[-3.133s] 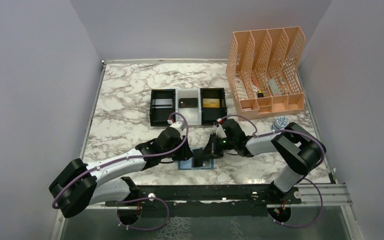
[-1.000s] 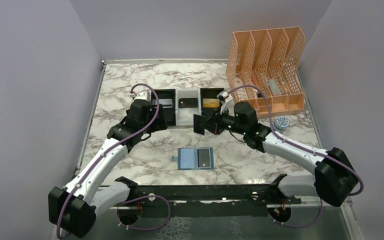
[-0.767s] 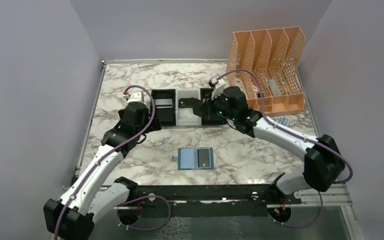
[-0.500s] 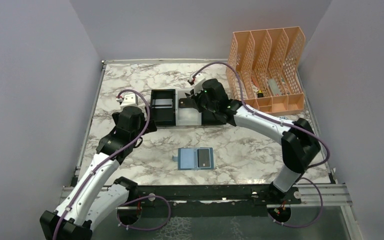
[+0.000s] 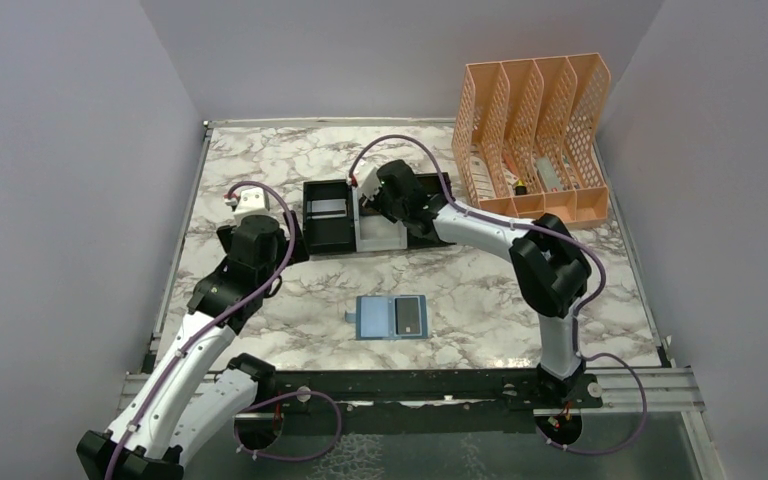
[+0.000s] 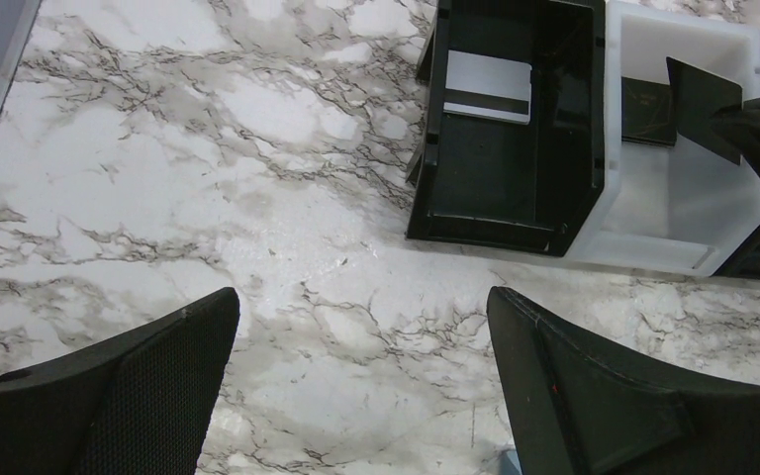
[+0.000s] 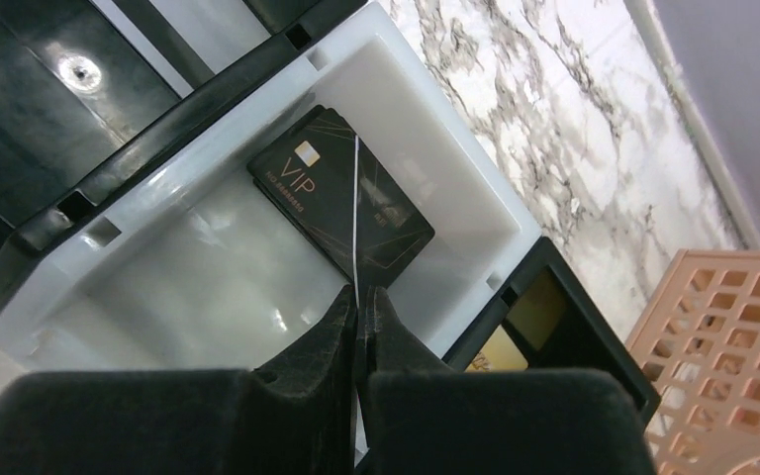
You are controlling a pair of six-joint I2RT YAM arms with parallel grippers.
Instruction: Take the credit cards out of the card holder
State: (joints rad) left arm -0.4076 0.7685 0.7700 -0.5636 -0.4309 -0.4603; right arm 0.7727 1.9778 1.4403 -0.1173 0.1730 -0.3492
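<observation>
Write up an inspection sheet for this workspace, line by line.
Surface: marble table, no spills seen.
Job's things: blue wallet lies open, one dark card on one panel; silver card, VIP card and gold card lie in the tray.
Clutter: peach file rack at the far right corner.
Grippers: left gripper open above bare table; right gripper shut on a black card over the tray's white bin.
Cables: purple cables loop off both arms; no snag seen.
Surroundings: plain walls on three sides.
</observation>
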